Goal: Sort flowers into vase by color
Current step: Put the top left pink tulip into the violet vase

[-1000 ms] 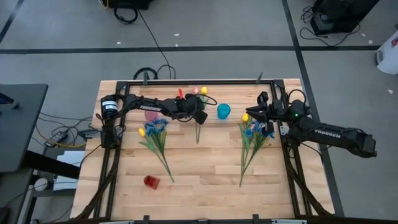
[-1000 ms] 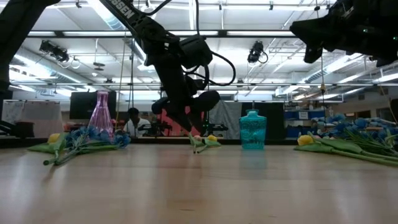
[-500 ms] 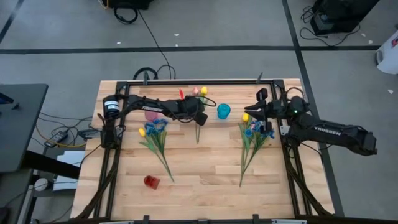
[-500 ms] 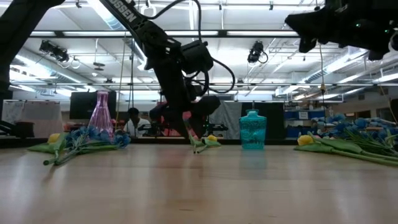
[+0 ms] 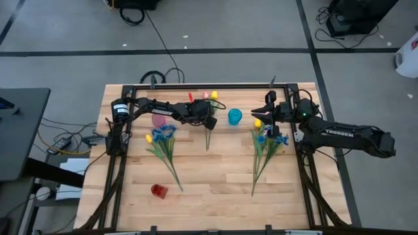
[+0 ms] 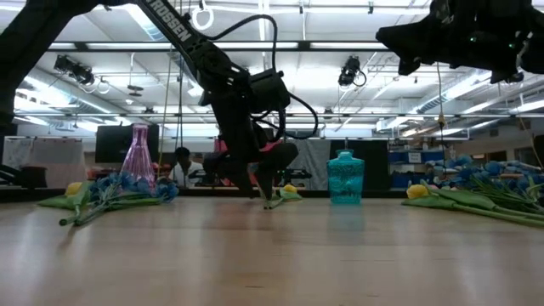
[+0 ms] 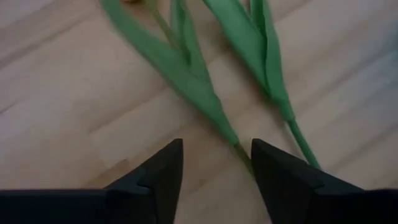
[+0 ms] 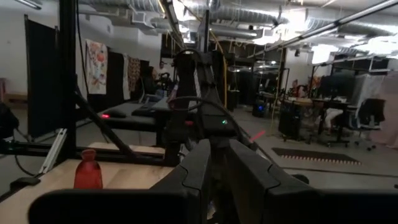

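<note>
Two tulips, one pink (image 5: 205, 95) and one yellow (image 5: 214, 95), lie on the table, their green stems (image 5: 208, 138) pointing toward the near edge. My left gripper (image 5: 209, 124) slants down over these stems, open. In the left wrist view its fingertips (image 7: 217, 149) stand either side of one stem (image 7: 239, 149), close above the wood, and the second stem (image 7: 292, 121) lies outside them. My right gripper (image 5: 264, 111) is raised at the right, roughly level, with its fingers (image 8: 219, 165) close together and nothing between them.
A blue vase (image 5: 235, 117) stands just right of my left gripper and a pink vase (image 5: 159, 120) just left of it. Bunches of blue sprays and yellow tulips lie at left (image 5: 163, 140) and right (image 5: 266, 143). A red vase (image 5: 159, 190) stands near the front.
My left gripper has sunk toward the tulip stems on the table. My right gripper has risen a little and shifted toward the table's far edge. The flowers have not moved.
</note>
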